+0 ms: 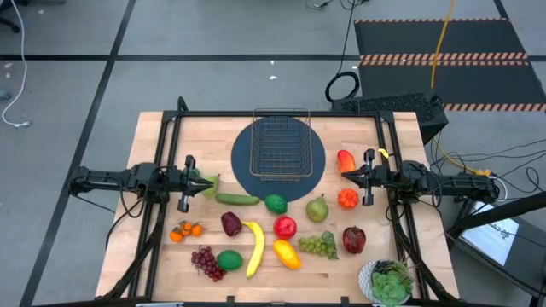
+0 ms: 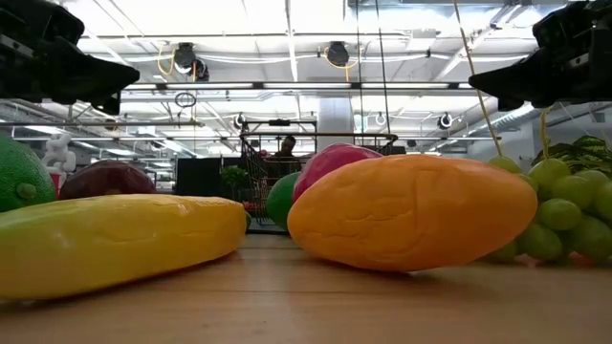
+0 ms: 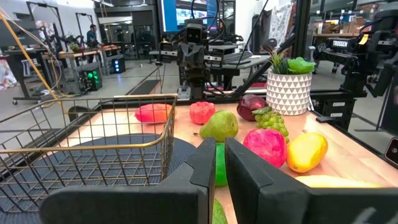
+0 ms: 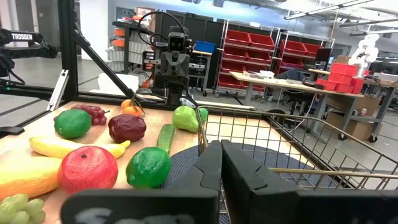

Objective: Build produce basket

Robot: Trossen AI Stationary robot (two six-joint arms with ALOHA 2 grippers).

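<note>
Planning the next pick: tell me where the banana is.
In the high view, the banana lies at the table's near edge, left of centre, between the lime and the mango, outside the basket.

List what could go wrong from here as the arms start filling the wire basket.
1. The wire basket stands empty on the round dark mat; a careless drop onto its rim could tip or slide it.
2. The produce lies packed together: the red apple, mango and banana sit close, so a grasp may knock neighbours away.
3. Left end effector and right end effector, both shut, face each other across the basket; simultaneous reaches might collide.
</note>
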